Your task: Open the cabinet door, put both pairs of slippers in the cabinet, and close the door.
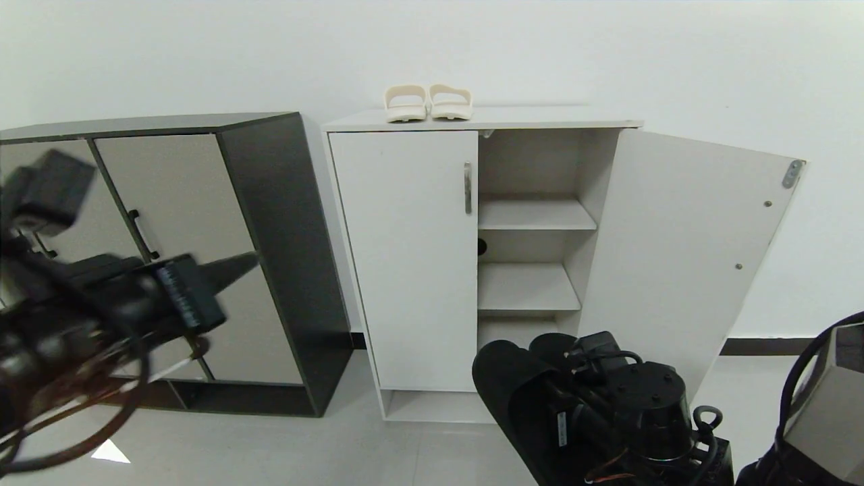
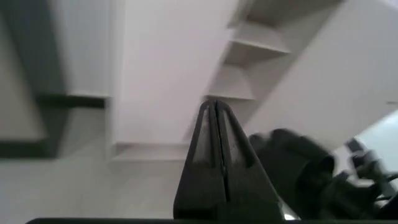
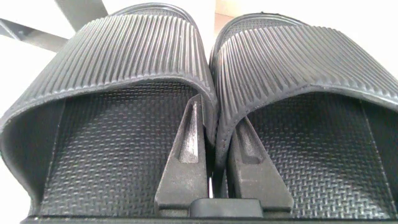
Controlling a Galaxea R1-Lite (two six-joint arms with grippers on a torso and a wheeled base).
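My right claw (image 3: 216, 118) pinches the black slippers (image 3: 137, 68) by their adjoining inner walls, low before the open door (image 1: 682, 256) of the white cabinet (image 1: 405, 270); my left claw (image 2: 214, 109) is pressed together; cream slippers (image 1: 428, 102) sit at the cabinet top's front edge.

No readable text, label, number or sign anywhere; white sticker (image 1: 561, 426) on right arm (image 1: 648, 405) illegible
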